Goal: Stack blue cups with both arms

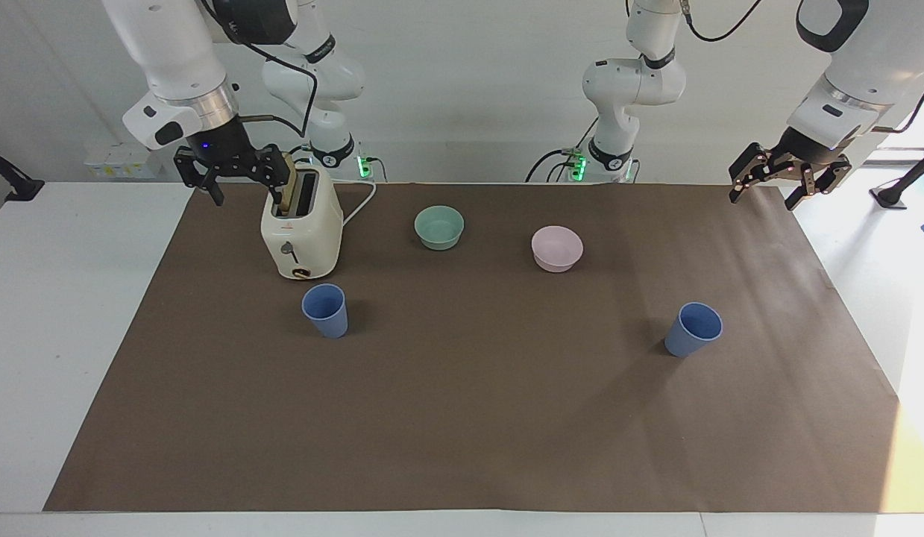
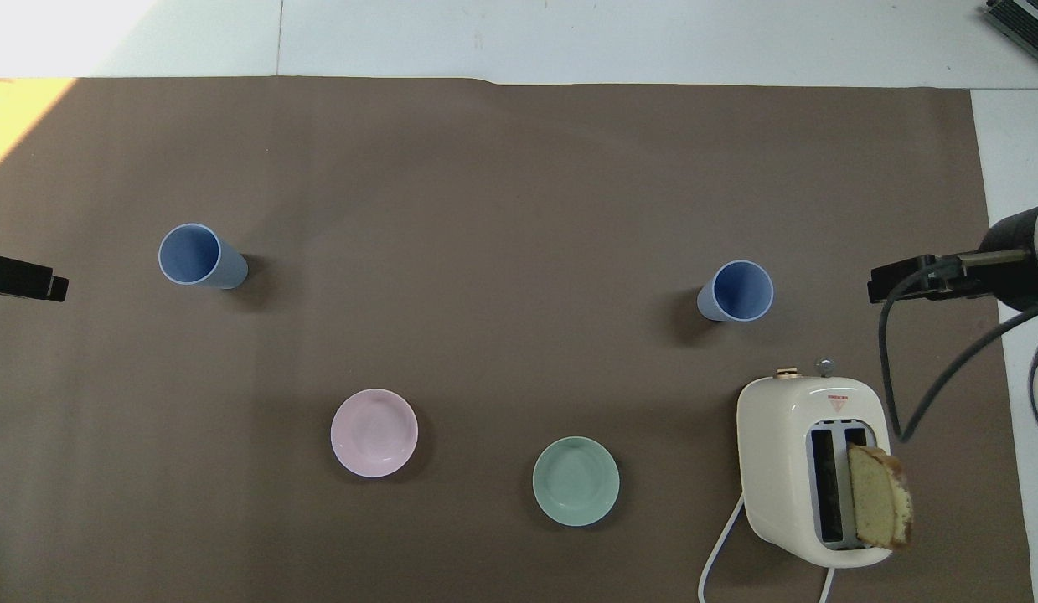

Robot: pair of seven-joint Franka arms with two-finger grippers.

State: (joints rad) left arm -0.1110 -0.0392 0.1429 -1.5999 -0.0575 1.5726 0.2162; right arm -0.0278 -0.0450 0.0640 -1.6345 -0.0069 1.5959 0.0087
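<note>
Nothing had been picked up when I looked. Both blue cups were standing upright on the brown mat [image 1: 462, 447], mouths up, well apart from each other. One blue cup [image 1: 326, 310] sat toward the right arm's end of the table, just beside the toaster [image 1: 301, 231] and a bit farther from the robots than it. The other blue cup [image 1: 693, 329] was toward the left arm's end, on its own with bare mat all around.

The right gripper [image 1: 234, 170] hung up in the air over the mat's edge next to the toaster, fingers spread apart and holding nothing. The left gripper [image 1: 788, 179] was the same deal, raised over the mat's corner at its own end, fingers apart, empty. Looked to me like each arm was parked on the side of the cup it'd be going for, one cup per arm, which makes sense for a two-arm stack.

A teal bowl [image 1: 439, 227] and a pink bowl [image 1: 557, 248] sat between the arms' bases, nearer the robots than the cups. The toaster had a slice of bread [image 2: 879, 507] poking out of a slot. I'd guess the cup by the toaster is the trickier grab, since there's not much room on that side.
</note>
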